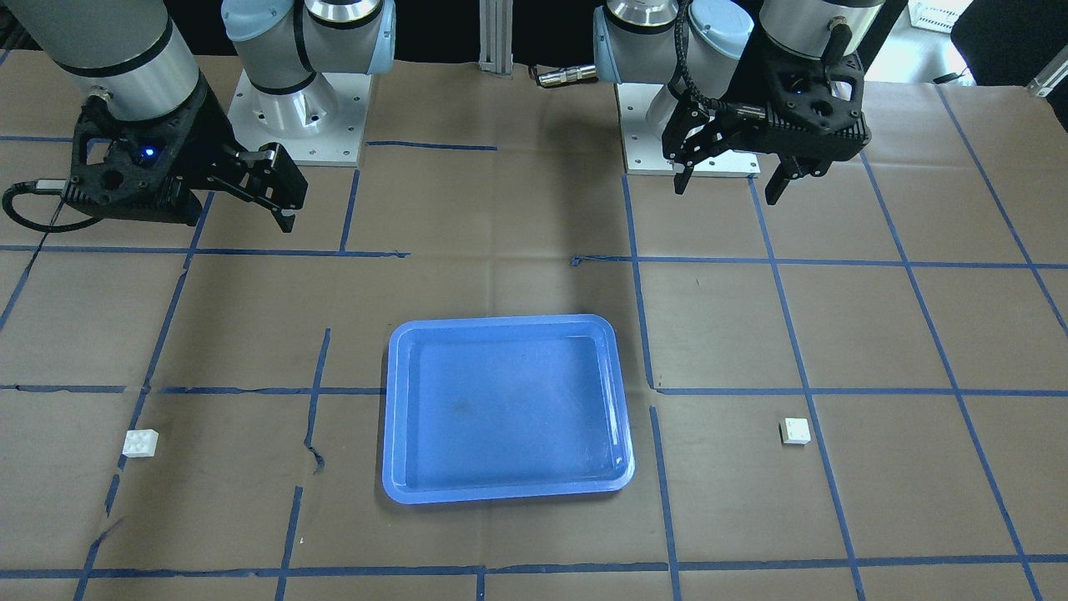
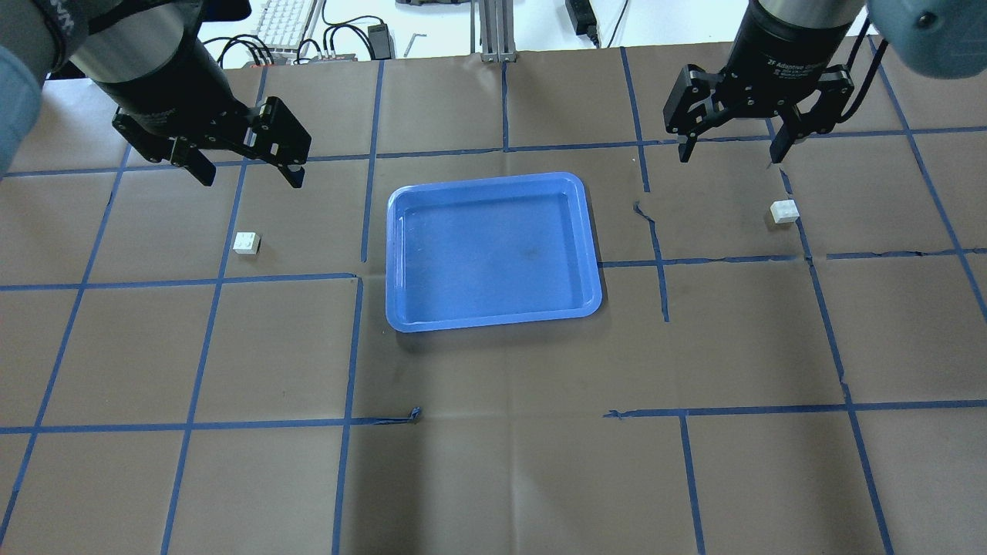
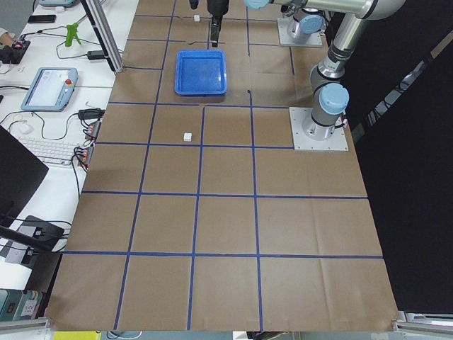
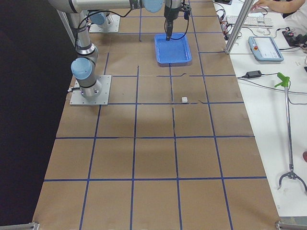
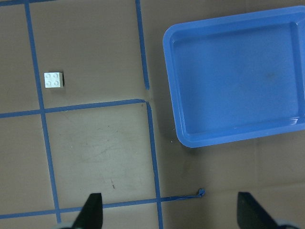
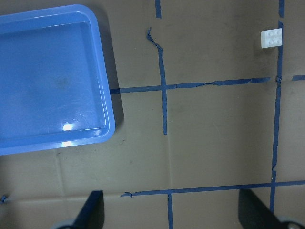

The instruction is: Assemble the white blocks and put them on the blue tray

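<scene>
Taped brown table [image 4: 153, 201], blue tray [image 4: 177, 52], side desk [image 4: 259, 105]

"2F Adaptive" in white on the black housing [image 2: 780, 73] above the right jaws

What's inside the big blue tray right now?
Nothing. The blue tray is bare inside except for a faint smudge. Both white blocks lie on the table outside it, one each side. Whatever is underneath the tray is hidden.

Silver-tube arms [image 1: 125, 58] w/ pale-blue joint caps [image 1: 250, 21]. Black, cabled: left gripper [image 2: 252, 179] & right gripper [image 2: 729, 154]; blue LED [image 1: 148, 153] on right one's mount.
</scene>
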`<action>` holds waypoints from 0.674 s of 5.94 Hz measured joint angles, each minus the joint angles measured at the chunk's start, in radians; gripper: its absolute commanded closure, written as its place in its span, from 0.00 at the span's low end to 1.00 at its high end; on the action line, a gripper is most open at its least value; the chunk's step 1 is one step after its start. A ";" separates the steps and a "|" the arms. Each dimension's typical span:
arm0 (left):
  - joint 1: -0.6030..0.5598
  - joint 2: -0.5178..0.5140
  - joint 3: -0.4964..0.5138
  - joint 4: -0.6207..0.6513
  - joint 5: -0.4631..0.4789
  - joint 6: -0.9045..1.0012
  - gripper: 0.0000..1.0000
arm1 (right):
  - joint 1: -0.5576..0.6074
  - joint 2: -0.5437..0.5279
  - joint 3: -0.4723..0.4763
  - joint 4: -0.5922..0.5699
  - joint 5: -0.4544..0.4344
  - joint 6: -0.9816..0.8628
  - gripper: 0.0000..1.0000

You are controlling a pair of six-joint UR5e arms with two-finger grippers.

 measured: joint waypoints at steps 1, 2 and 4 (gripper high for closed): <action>0.012 0.004 0.000 -0.008 0.008 0.000 0.01 | 0.000 0.001 0.000 0.002 0.001 0.004 0.00; 0.048 0.004 -0.008 -0.016 0.018 0.024 0.01 | 0.000 0.002 0.001 0.002 0.004 0.006 0.00; 0.162 -0.011 -0.074 0.009 0.031 0.099 0.01 | -0.001 0.003 0.000 0.003 0.006 -0.004 0.00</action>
